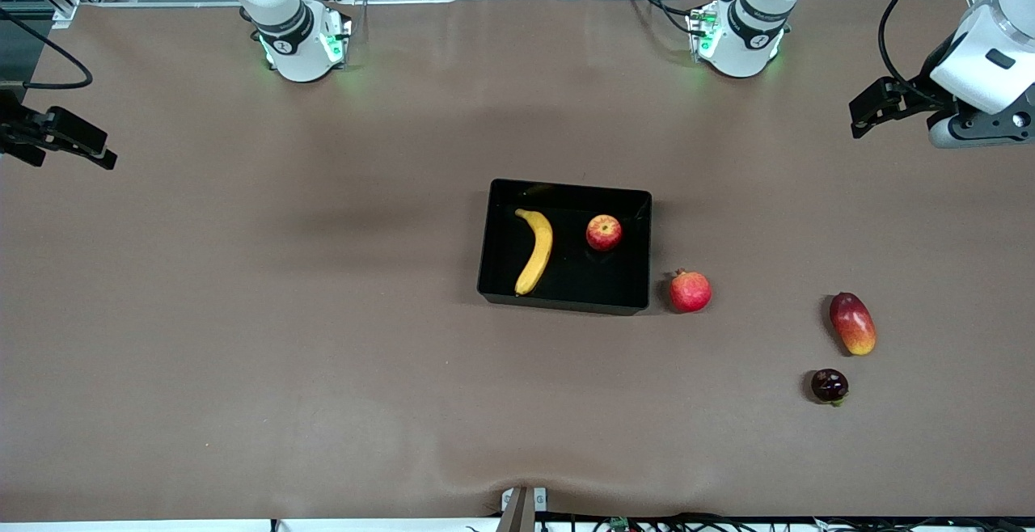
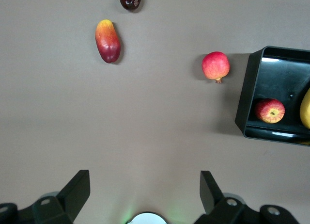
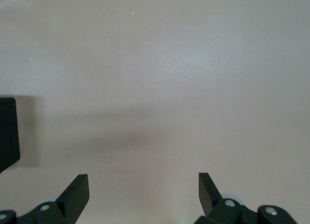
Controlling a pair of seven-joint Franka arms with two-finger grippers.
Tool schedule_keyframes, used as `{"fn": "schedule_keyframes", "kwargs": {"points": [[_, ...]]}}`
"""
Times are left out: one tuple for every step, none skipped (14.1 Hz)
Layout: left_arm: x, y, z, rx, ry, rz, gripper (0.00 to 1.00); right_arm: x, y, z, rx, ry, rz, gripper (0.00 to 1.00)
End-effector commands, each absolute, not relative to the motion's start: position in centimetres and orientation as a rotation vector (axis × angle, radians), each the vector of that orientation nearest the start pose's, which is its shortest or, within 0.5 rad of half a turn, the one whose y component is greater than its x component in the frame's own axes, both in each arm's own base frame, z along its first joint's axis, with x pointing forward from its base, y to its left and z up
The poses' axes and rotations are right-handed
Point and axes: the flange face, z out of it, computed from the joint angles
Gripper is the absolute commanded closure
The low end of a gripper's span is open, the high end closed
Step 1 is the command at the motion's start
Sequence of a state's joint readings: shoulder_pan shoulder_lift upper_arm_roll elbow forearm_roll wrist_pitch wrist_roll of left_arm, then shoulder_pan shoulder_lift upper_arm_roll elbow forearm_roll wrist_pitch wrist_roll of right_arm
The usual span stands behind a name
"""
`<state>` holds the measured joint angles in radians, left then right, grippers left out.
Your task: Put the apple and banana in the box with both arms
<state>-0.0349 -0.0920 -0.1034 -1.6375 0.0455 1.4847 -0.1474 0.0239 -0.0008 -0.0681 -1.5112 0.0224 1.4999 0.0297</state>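
The black box [image 1: 563, 303] sits mid-table. The yellow banana [image 1: 535, 251] lies in it toward the right arm's end, and the red-yellow apple [image 1: 604, 233] lies in it toward the left arm's end. My left gripper [image 1: 859, 116] is open and empty, raised over bare table at the left arm's end. In the left wrist view its gripper [image 2: 144, 174] is apart from the box [image 2: 247, 95], the apple [image 2: 270, 110] and a sliver of banana [image 2: 306, 107]. My right gripper [image 1: 103, 152] is open and empty over the table's right-arm end; the right wrist view shows the gripper [image 3: 143, 177] and a box corner [image 3: 8, 132].
A red pomegranate [image 1: 690, 291] lies on the table right beside the box, toward the left arm's end. A red-yellow mango [image 1: 852, 323] and a dark round fruit [image 1: 830, 386] lie farther toward that end, nearer the front camera. The table is covered in brown cloth.
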Motion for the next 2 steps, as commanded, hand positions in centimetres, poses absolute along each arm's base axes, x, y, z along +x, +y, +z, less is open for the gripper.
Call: {"fn": "schedule_keyframes", "kwargs": {"points": [[50.51,-6.62,64.63,-3.096,-0.007,0.090,0.00,54.84,-2.05,64.97,-3.129,0.119,0.019,0.00],[50.52,-6.55,64.77,-3.096,-0.007,0.085,0.00,54.84,-2.05,64.97,-3.129,0.119,0.019,0.00]]}}
